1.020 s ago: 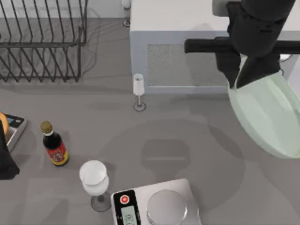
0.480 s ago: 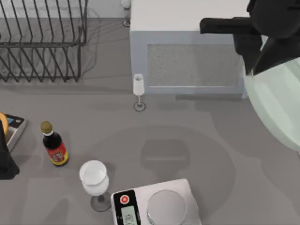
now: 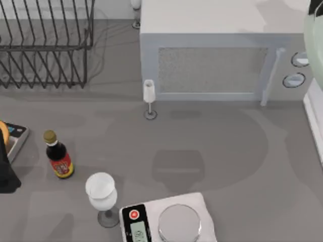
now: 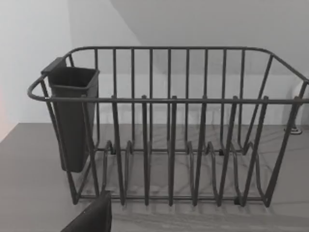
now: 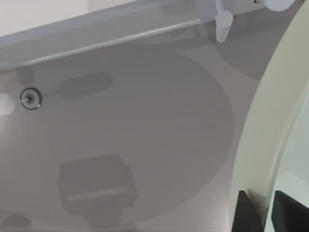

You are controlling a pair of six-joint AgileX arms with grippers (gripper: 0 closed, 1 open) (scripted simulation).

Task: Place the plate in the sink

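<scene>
Plate held at the desk's far right edge, above the sink rim.

Right gripper (image 5: 263, 212): dark fingers (image 5: 246, 212) closed on the rim of the plate (image 5: 285, 111), one on each face; plate tilted steeply on edge. From above, a sliver of the plate (image 3: 315, 30) showed at the upper right corner, over the microwave (image 3: 212, 55), with the sink (image 3: 313, 123) rim below it at the right edge. Left arm (image 3: 6, 174) sat parked at the left edge; its wrist faced the dish rack (image 4: 169, 130); could not tell its fingers' state. Scale (image 3: 171, 222), wine glass (image 3: 101, 194) and bottle (image 3: 58, 156) stood on the desk (image 3: 202, 146).
</scene>
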